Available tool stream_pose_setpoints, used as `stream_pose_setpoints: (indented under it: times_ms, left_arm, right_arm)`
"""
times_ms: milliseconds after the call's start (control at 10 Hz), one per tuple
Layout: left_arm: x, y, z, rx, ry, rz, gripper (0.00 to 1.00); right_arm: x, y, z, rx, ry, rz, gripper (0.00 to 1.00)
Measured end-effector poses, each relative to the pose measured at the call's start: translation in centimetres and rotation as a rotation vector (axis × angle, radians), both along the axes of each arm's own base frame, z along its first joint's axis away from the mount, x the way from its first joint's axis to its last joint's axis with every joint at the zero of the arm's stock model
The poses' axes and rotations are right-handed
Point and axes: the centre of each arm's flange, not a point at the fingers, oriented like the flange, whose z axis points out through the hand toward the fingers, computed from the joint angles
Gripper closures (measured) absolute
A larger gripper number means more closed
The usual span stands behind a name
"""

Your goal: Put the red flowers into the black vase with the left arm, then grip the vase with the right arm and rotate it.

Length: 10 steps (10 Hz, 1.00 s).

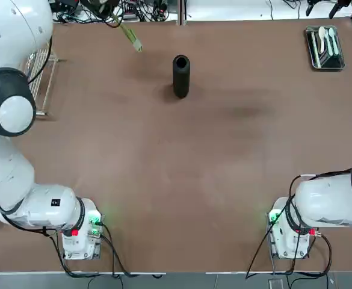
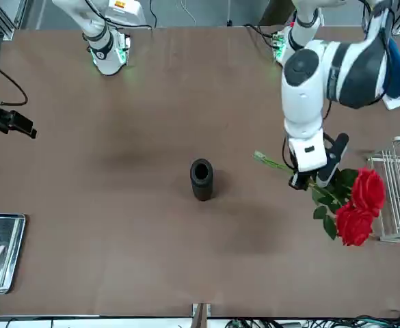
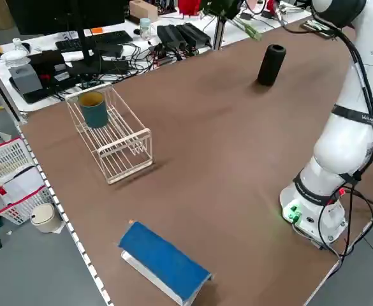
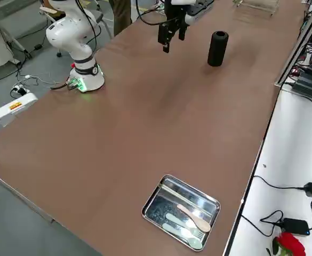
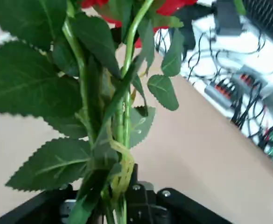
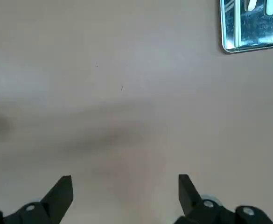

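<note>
The landmark is the black vase [image 1: 181, 76], upright on the brown worktop [image 1: 182, 156], near its far edge. Left of the vase, the robot's left pincer [image 2: 317, 179] is closed on the green stems of the red flowers [image 2: 359, 208], which it holds above the worktop; the stem ends point toward the vase, well apart from it. The right pincer [image 6: 127, 200] is open and holds nothing, above the worktop to the right of the vase. Farther right of the vase, a metal tray [image 4: 181, 213] carries pale cutlery [image 4: 190, 220]. Well to the left of the vase stands a white wire rack [image 3: 119, 137] with a dark green cup [image 3: 94, 109] in it, and nearer the robot on that side a blue cloth [image 3: 164, 260] lies over a white object. Beyond the vase, past the worktop's edge, a white desk [image 4: 284, 154] carries cables and black adapters [image 4: 295, 226].
</note>
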Motion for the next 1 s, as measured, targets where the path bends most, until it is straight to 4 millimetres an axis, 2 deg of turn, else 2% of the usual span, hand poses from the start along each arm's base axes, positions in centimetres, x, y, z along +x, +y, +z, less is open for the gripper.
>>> stream_pose_setpoints:
  times_ms: [300,500,700,900,1000]
  left_arm:
    - [-2.9,-6.4,2.3,0.171,-0.245,-0.008,0.94]
    - [-4.6,-9.7,3.5,0.265,-0.349,-0.055,0.94]
    - [-5.6,-12.8,2.6,0.334,-0.451,-0.099,0.94]
    - [-7.0,-16.1,-0.2,0.449,-0.516,-0.134,0.94]
    - [-7.0,-17.4,-1.9,0.499,-0.542,-0.142,0.94]
  right_arm:
    - [0.0,-0.2,0.0,0.000,-0.002,-0.004,0.00]
    - [0.0,-0.2,0.1,0.000,-0.004,-0.004,0.00]
    - [0.0,-0.2,0.1,-0.001,-0.006,-0.004,0.00]
    - [0.0,-0.1,0.2,-0.001,-0.006,-0.002,0.00]
    - [0.1,0.1,0.2,0.000,-0.006,0.004,0.00]
